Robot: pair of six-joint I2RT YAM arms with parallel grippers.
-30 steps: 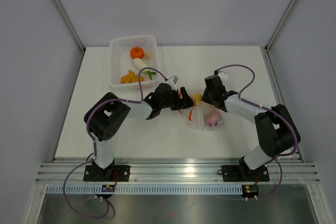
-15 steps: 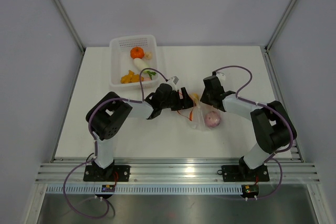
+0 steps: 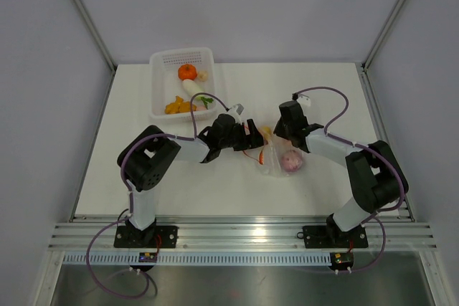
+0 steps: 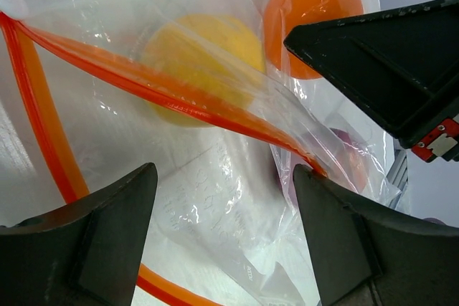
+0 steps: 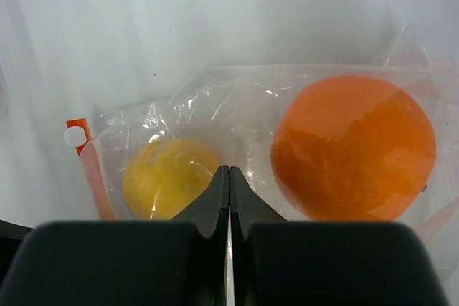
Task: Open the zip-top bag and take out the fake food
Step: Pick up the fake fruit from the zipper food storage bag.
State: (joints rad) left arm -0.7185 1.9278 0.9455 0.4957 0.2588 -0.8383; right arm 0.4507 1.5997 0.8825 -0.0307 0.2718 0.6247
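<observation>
Where it gaped, right end effector (image 5: 229, 171) — now shut — pinches zip-top bag (image 5: 251, 109).

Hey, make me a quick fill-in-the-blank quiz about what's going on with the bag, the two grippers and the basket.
1. The left gripper has its jaws ___ over the orange zipper strip.
2. The right gripper is shut on the zip-top bag, between an orange ball and a ___ one.
3. The tangerine outside the bag lies in the white ___.
4. The purple-pink piece lies ___ the bag.
Missing words: open; yellow; basket; inside.
</observation>
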